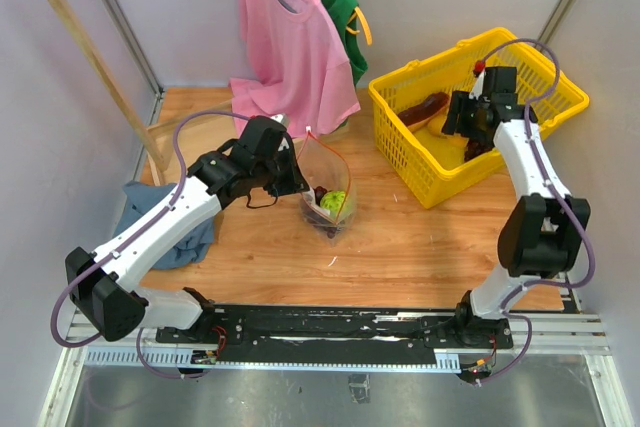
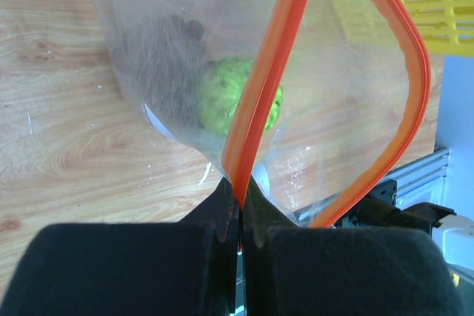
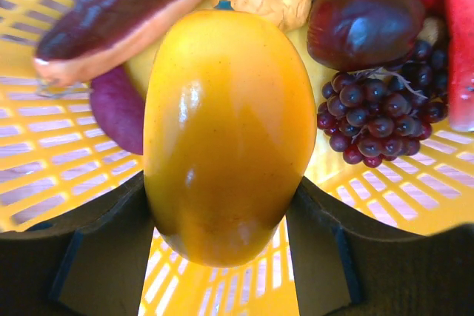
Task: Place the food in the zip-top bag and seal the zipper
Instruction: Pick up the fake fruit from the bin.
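While the left pincer (image 2: pixel 238 209) is clenched on the near strip of the zipper (image 2: pixel 270 72), the zip-top bag (image 1: pixel 322 169) is held standing on the wooden table (image 1: pixel 400 247), its mouth spread wide just ahead of the fingertips. The pinched strip is seen rising straight from between the black pads, and the other strip is bowed away to that pincer's right. Beyond the fingertips and lower down, inside the clear plastic, a bumpy green food piece (image 2: pixel 238 101) is seen, with a dark piece (image 2: pixel 159 53) touching it on its left. What that dark piece is cannot be told through the crinkled plastic.

The right pincer (image 3: pixel 222 216) is closed around an orange-yellow fruit (image 3: pixel 226 123), which is gripped by its sides between the two dark fingers over the floor of the yellow basket (image 3: pixel 59 175). Past that pincer's fingertips, more food is seen lying in the basket. Dark purple grapes (image 3: pixel 374 116) are ahead and to the right, a dark red fruit (image 3: pixel 363 20) is just beyond them, and a watermelon slice (image 3: pixel 461 42) is at the far right. A long brown-and-tan piece (image 3: pixel 118 12) is laid ahead to the left.
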